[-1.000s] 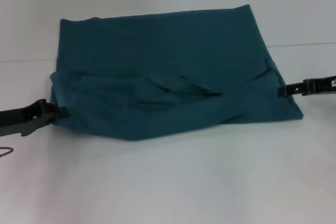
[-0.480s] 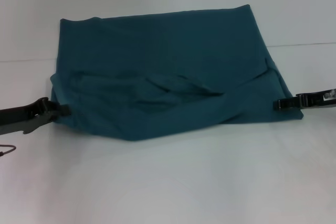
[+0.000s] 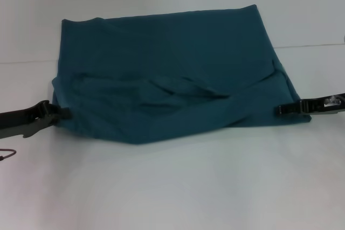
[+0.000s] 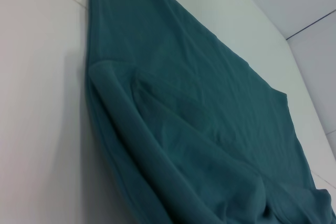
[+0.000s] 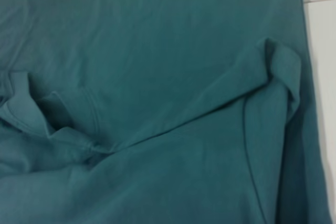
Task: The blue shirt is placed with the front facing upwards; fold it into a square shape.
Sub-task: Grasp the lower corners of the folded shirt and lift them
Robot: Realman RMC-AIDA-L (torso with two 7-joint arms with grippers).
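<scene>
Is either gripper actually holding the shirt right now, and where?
Cannot be told for the left one; the right one is not. The left gripper sits at the blue shirt's near left edge, the right gripper at its near right edge; the left one's grip does not show, and the right one holds nothing.

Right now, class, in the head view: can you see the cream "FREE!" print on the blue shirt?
No: the blue shirt shows only plain teal cloth with folds and creases, no lettering on any visible surface.
</scene>
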